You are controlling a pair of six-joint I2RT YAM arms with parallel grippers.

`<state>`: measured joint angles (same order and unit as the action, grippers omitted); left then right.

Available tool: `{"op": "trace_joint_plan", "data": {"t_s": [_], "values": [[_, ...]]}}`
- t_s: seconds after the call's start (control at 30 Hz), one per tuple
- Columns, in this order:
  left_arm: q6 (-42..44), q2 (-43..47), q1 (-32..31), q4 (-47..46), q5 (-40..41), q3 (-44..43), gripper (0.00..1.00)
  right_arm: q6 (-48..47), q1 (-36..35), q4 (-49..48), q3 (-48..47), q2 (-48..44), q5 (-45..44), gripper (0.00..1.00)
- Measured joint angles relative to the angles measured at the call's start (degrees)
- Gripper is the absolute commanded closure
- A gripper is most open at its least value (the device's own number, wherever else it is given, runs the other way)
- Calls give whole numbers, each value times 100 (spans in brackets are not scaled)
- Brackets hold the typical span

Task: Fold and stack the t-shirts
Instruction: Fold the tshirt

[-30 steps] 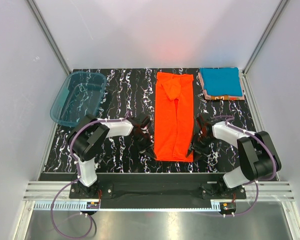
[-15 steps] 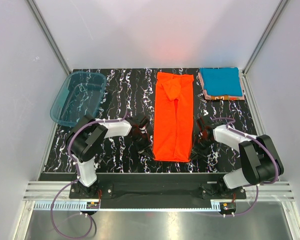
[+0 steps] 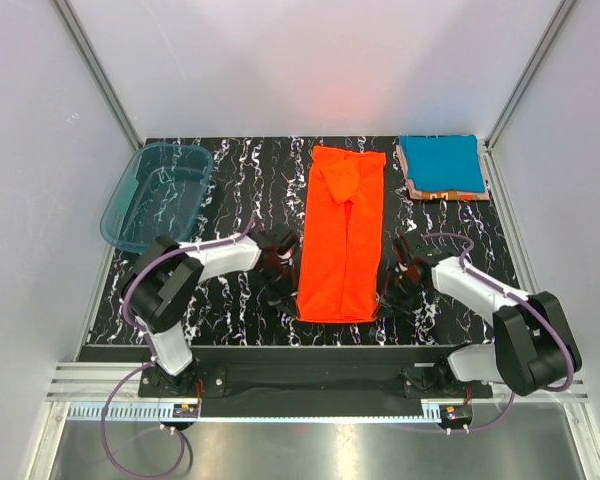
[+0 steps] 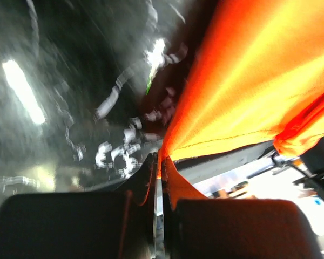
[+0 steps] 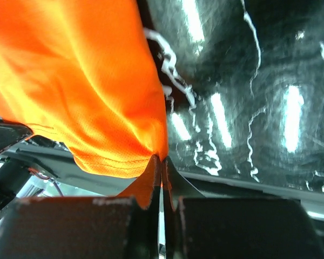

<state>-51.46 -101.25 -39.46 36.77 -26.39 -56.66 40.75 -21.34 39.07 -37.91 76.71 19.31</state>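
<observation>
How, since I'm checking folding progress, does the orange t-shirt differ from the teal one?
The orange t-shirt is a long strip down the middle; the teal t-shirt is a folded square in the far right corner. Orange is pinched by the left pincer and right pincer; teal is untouched. Both are plain-coloured cloth.

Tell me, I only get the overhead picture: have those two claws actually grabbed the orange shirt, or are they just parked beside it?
Observer: The right wrist camera shows the right gripper shut on a corner of the orange shirt, with cloth pinched between its fingertips.
Operator: And the other claw?
Observer: The left wrist camera shows the left gripper shut on the other near corner, with cloth squeezed between its fingers.
Operator: Which edge of the shirt is that?
Observer: Up close, a stitched hem runs along the edge beside the right pinch.
</observation>
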Motion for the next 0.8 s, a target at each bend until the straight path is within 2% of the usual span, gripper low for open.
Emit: {"op": "trace_joint_plan", "data": {"t_s": [0.17, 0.4, 0.8], "values": [[358, 24, -61, 807, 308, -984, 100, -125, -2, 551, -562, -31, -201, 100], [710, -350, 120, 1368, 737, -2752, 100, -616, 243, 879, -2096, 890, -448, 100], [1097, -2135, 1228, 1910, 595, -4826, 100, -1231, 743, 1340, -4494, 2835, -643, 100]]}}
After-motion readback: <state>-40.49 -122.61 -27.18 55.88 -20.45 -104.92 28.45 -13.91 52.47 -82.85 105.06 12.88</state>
